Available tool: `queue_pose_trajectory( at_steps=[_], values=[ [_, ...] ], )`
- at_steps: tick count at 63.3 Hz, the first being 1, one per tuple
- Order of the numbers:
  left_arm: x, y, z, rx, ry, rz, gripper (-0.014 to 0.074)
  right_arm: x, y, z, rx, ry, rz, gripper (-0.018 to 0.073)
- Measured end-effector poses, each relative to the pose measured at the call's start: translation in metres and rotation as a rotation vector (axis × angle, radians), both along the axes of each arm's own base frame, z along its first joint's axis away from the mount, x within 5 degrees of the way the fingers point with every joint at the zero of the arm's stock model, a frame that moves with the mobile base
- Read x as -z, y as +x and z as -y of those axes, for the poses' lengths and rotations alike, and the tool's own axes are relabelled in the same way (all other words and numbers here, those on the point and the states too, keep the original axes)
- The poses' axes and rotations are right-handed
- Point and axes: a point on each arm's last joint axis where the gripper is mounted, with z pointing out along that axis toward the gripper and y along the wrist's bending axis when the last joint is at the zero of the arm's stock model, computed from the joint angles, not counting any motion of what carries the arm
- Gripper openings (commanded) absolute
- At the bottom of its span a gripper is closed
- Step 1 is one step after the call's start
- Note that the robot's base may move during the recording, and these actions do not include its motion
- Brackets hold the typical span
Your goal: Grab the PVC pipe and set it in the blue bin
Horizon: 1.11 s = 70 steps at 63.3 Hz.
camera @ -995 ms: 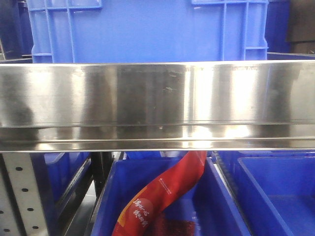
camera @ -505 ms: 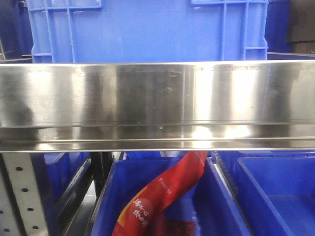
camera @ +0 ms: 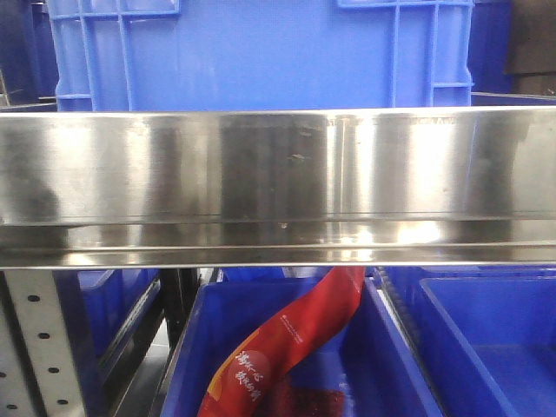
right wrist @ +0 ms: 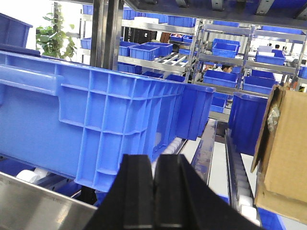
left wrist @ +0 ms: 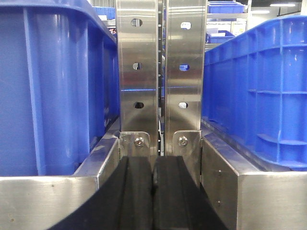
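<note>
No PVC pipe shows in any view. In the front view a large blue bin [camera: 261, 52] stands on a steel shelf rail [camera: 278, 182], and lower blue bins [camera: 287, 365] sit beneath it. My left gripper [left wrist: 153, 167] is shut with nothing between its black fingers; it points at two perforated steel uprights [left wrist: 160, 72] between two blue bins [left wrist: 53, 86]. My right gripper [right wrist: 154, 165] is also shut and empty, in front of a long blue bin [right wrist: 96, 120] on a roller rack.
A red printed bag [camera: 287, 343] lies in the lower middle bin. Another blue bin [camera: 486, 339] sits at the lower right. A cardboard box [right wrist: 280, 153] stands at the right of the right wrist view. Shelving with several blue bins [right wrist: 225, 48] fills the background.
</note>
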Motion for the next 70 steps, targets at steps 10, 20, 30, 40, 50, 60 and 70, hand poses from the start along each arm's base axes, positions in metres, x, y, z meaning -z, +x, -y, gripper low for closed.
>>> queue_pose_trajectory(
  at_steps=[10, 20, 30, 40, 50, 60, 70],
  values=[
    [0.0, 0.0, 0.0, 0.0, 0.0, 0.0, -0.0111, 0.002, 0.0, 0.0, -0.004, -0.005, -0.02, -0.0162],
    [0.0, 0.0, 0.0, 0.0, 0.0, 0.0, -0.0111, 0.003, 0.0, -0.001, -0.01, 0.03, -0.045, -0.0162],
    [0.0, 0.0, 0.0, 0.0, 0.0, 0.0, -0.0111, 0.004, 0.0, -0.001, -0.02, 0.122, -0.08, -0.0162],
    [0.0, 0.0, 0.0, 0.0, 0.0, 0.0, -0.0111, 0.005, 0.0, -0.001, -0.023, 0.139, -0.093, -0.0162],
    [0.0, 0.0, 0.0, 0.0, 0.002, -0.002, -0.0111, 0.008, 0.001, 0.0, 0.009, 0.135, -0.12, -0.0162],
    [0.0, 0.0, 0.0, 0.0, 0.002, -0.002, -0.0111, 0.009, 0.001, 0.001, 0.037, 0.135, -0.126, -0.0162],
    [0.0, 0.0, 0.0, 0.0, 0.002, -0.002, -0.0111, 0.016, 0.001, 0.002, 0.065, 0.141, -0.108, -0.0162]
  ],
)
